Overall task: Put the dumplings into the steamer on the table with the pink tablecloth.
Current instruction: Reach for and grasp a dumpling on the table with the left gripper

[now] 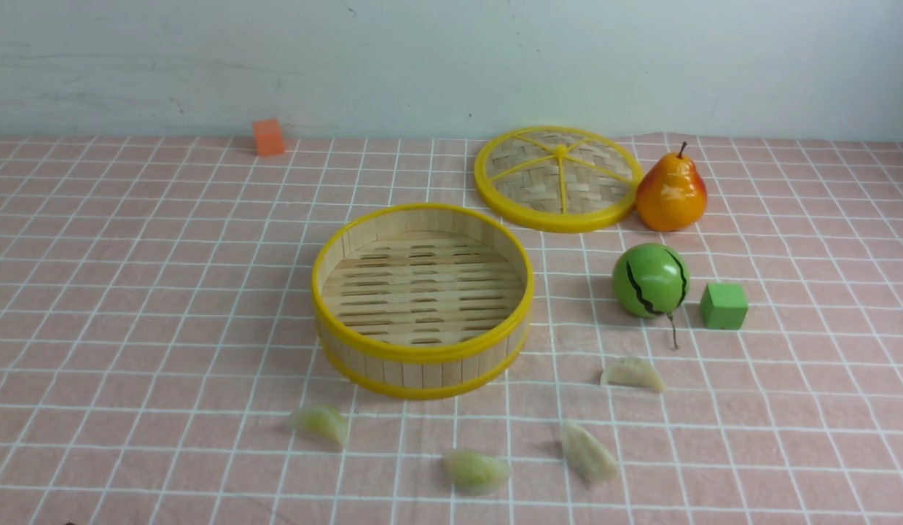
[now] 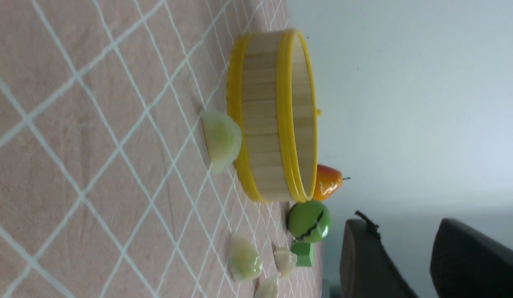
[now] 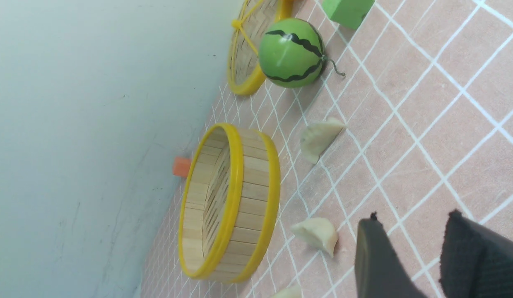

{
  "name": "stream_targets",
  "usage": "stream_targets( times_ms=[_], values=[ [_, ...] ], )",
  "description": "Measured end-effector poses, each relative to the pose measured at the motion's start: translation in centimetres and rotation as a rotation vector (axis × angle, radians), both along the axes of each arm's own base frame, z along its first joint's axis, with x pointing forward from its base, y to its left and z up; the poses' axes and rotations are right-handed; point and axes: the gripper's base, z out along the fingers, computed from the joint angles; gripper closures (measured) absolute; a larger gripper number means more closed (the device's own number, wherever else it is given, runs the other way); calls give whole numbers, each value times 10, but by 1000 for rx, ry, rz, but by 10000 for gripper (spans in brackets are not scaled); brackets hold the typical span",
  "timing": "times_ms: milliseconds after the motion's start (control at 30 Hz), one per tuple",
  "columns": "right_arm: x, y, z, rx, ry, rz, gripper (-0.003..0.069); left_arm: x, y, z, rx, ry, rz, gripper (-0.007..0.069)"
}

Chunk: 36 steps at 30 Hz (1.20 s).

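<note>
A round bamboo steamer with yellow rims is seen upright near the middle of the desk, which is covered by a pink tablecloth with a white grid. Four dumplings are found on the cloth, all outside the steamer and on its near side: one dumpling lies near the left front of its wall, a second dumpling is placed nearest the robot, a third dumpling lies just to the right of that one, and a fourth dumpling lies farther right, below a toy watermelon. A green cube is set just beside the watermelon. Behind them the woven lid lies flat, with a pear standing against its right edge. An orange cube is seen far back by the wall. The left hand is shown with its fingers parted and nothing between them; the right hand is likewise spread and empty, held above the cloth near the dumplings.
</note>
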Motion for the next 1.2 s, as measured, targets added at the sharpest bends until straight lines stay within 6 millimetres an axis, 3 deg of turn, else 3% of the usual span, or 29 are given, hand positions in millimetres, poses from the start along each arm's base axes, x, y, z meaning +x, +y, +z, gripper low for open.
stream_targets(
  times_ms=[133, 333, 467, 533, 567, 600, 633, 667, 733, 867, 1033, 1200],
  values=[
    [0, 0, 0, 2, 1, -1, 420, -4, -6, 10, 88, -28, -81, 386],
    [0, 0, 0, -6, -4, 4, 428, -23, -16, 73, 410, -234, -250, 413],
    [-1, 1, 15, -155, -75, 42, 469, -15, -15, 97, 608, -144, -313, 498],
    [-4, 1, 39, -329, -180, 70, 524, 1, -10, 112, 772, 2, -375, 578],
    [-5, 1, 41, -343, -187, 71, 536, 2, -9, 112, 795, 24, -385, 585],
    [-5, 1, 59, -444, -230, 87, 586, 15, -6, 121, 874, 129, -433, 629],
    [-3, 1, 71, -521, -242, 104, 619, 26, -4, 127, 916, 199, -467, 638],
    [-2, 1, 71, -533, -235, 109, 626, 26, -4, 129, 926, 200, -467, 638],
    [7, 2, 95, -686, -214, 176, 676, 50, 1, 136, 1019, 354, -551, 638],
    [37, 5, 117, -866, -51, 399, 679, 85, -1, 144, 1115, 440, -689, 638],
    [72, 20, 123, -892, 127, 753, 679, 114, -44, 136, 1282, 381, -994, 638],
    [93, 60, 117, -956, 203, 1156, 678, 136, -92, 117, 1456, 405, -1206, 638]
  ],
)
